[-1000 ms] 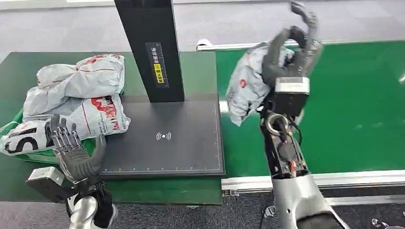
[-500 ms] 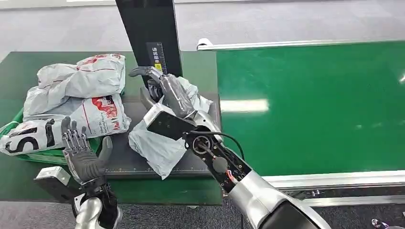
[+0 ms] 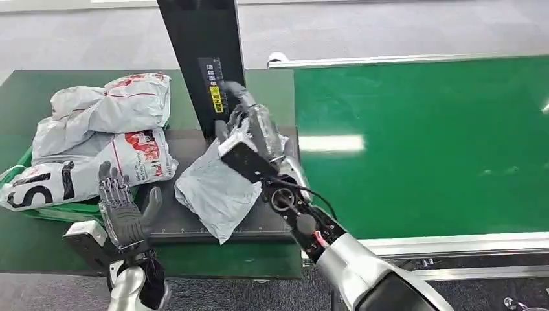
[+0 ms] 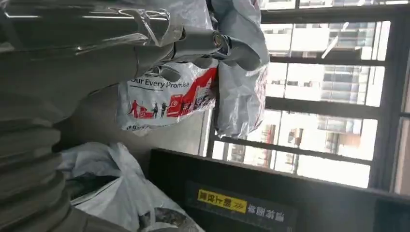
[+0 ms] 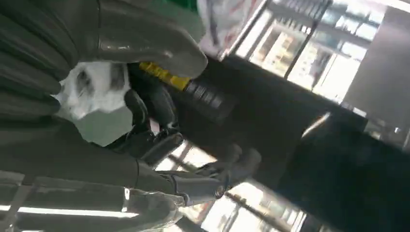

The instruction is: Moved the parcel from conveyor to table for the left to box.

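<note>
Since half a second ago your right hand (image 3: 249,123) has lifted off the grey parcel (image 3: 217,191) and slid to the right, while the parcel has settled flatter on the black scanner pad (image 3: 285,217); a second ago it still hung in that hand over the green conveyor belt (image 3: 421,142). In the head view the parcel stretches across the pad from near the post, one corner hanging over the near edge, well off the belt. The right hand's fingers look spread and lifted above the parcel's far end; whether they still touch the wrapper you cannot tell here. Your left hand (image 3: 123,210) stands upright with fingers apart, holding nothing, at the pad's near-left corner, closer to the parcel than before. To its left a heap of bagged parcels (image 3: 103,129) fills the green bin (image 3: 19,162).

The left wrist view looks past unclenched fingers (image 4: 232,48) at a printed red-and-white mailer (image 4: 169,96) and a grey bag (image 4: 92,188) beside it (nothing lies in the palm).

The right wrist view shows dark fingers (image 5: 227,169) loosely curled against the post's yellow label (image 5: 162,75), gripping nothing, with a white-grey patch of parcel (image 5: 96,87) under the thumb.

The handover to the table looks done, so boxing now falls to the left hand.
</note>
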You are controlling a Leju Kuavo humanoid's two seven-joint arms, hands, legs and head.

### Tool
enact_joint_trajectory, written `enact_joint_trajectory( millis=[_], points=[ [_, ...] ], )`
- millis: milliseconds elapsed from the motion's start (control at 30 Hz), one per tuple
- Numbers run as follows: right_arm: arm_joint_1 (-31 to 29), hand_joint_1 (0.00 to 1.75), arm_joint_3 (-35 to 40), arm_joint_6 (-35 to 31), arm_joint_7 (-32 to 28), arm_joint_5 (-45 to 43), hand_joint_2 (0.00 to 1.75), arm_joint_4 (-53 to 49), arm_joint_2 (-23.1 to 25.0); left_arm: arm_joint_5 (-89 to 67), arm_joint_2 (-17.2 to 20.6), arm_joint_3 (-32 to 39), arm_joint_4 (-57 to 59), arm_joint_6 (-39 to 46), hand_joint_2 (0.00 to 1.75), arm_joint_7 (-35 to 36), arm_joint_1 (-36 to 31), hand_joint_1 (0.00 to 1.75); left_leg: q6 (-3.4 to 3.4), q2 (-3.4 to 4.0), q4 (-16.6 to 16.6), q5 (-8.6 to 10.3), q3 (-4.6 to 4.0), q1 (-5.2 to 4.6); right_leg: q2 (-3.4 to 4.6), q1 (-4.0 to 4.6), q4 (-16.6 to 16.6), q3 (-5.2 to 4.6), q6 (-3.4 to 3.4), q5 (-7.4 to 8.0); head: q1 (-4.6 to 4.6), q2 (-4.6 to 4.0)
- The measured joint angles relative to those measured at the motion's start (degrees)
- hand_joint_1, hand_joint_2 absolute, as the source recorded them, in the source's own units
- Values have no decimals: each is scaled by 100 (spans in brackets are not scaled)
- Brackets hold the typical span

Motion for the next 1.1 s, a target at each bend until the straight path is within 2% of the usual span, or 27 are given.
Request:
enact_joint_trajectory(
  millis=[100, 267, 333, 433, 567, 733, 833, 1000, 1100],
  points=[
    [382, 0, -645, 91, -56, 150, 175, -422, -303, -183, 70, -35, 22, -63, 175, 0, 86, 0, 2, 3, 1, -2, 0, -1, 1, -2, -1, -2, 2, 1, 4, 0],
    [1495, 0, -1729, 219, -258, 39, 175, -1476, -894, -590, 203, -153, 57, -100, 175, 77, 275, 0, 3, -15, 3, -8, -4, -1, -12, -2, -4, -3, 3, -2, 2, -2],
    [1912, 0, -2212, 341, -299, 7, 175, -1883, -1103, -1023, 271, -238, 92, -22, 175, 353, 321, 0, 2, -11, 2, -11, -8, -1, -12, -2, -4, -3, 3, -2, 6, -2],
    [2232, 0, -2620, 448, -282, 2, 175, -2186, -1226, -1528, 341, -348, 177, 127, 175, 608, 312, 0, 1, 6, 1, -12, -1, 0, 0, -2, -5, -6, 3, -1, -2, -2],
    [2861, 0, -3131, 796, -113, 291, 175, -2596, -1326, -2680, 378, -476, 600, 668, 175, 1138, 120, 0, 1, -13, 1, -12, 3, 1, -14, 0, -5, 4, 5, -5, 0, -2],
    [3385, 0, -3260, 1183, 22, 638, 175, -2791, -1315, -4047, 398, -686, 1295, 1356, 175, 1799, -477, 0, 1, -9, 1, -10, 6, 1, -12, 0, -5, 5, 5, -4, 2, 0],
    [3622, 0, -3289, 1305, 110, 853, 175, -2911, -1234, -5266, 378, -910, 1907, 1911, 175, 2519, -966, 0, 1, -7, 1, -9, 6, 0, -12, -1, -5, 6, 5, -3, 2, -2],
    [3808, 0, -3313, 1517, 239, 992, 175, -3011, -1114, -5810, 212, -1246, 2746, 1703, 175, 3028, -1684, 0, 2, -3, 2, -9, 6, -1, -10, -2, -4, 6, 6, -2, 2, 0],
    [3906, 0, -3374, 1633, 330, 966, 175, -3070, -1079, -6239, 142, -1425, 3114, 2011, 175, 3379, -1963, 0, 2, -6, 2, -10, 6, -1, -11, -2, -5, 6, 6, -2, 2, -2]
  ],
)
